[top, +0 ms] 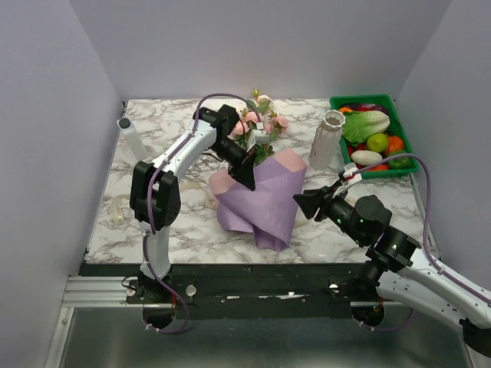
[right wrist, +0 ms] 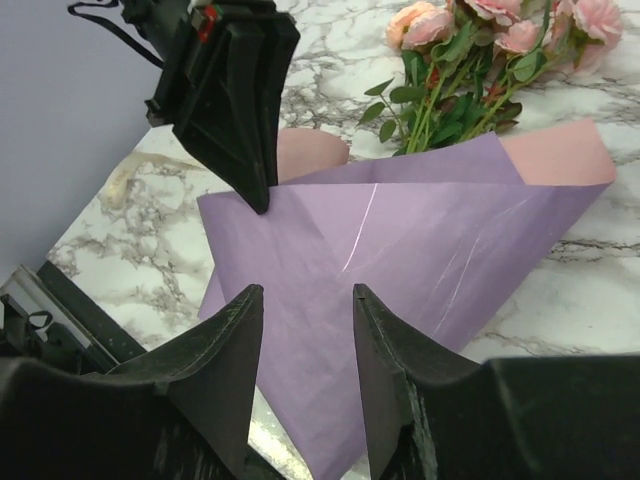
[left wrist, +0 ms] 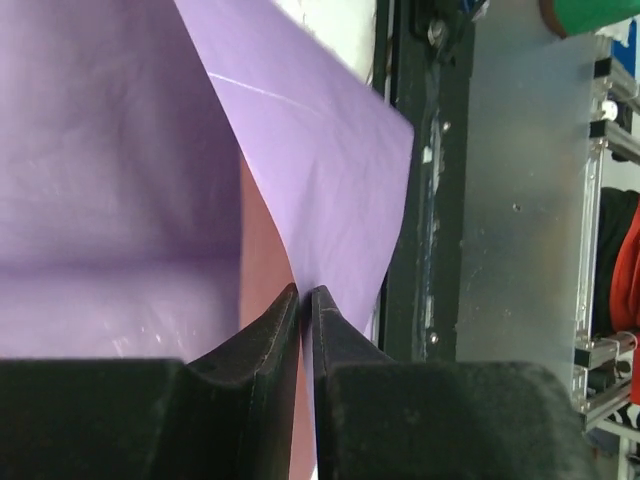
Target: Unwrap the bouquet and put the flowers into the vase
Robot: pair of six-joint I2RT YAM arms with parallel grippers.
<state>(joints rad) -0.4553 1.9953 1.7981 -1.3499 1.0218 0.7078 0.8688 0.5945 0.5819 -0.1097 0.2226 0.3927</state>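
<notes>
The bouquet's lilac-and-pink paper sheet [top: 257, 203] stands loosely rolled in the middle of the table, and the flowers [top: 261, 123] stick out behind it: pink roses with green leaves. My left gripper [top: 249, 182] points down at the paper's upper edge. In the left wrist view its jaws [left wrist: 305, 290] are shut on that lilac edge [left wrist: 320, 150]. My right gripper [top: 301, 203] hovers open just right of the paper; in its own view the fingers [right wrist: 308, 292] frame the lilac sheet [right wrist: 420, 240] without touching it. The whitish vase [top: 327, 139] stands upright at the back right.
A green tray [top: 403, 126] of plastic vegetables sits at the back right corner, beside the vase. A white bottle with a grey cap stands at the back left. A cream ribbon [top: 116, 211] lies loose on the marble near the left edge.
</notes>
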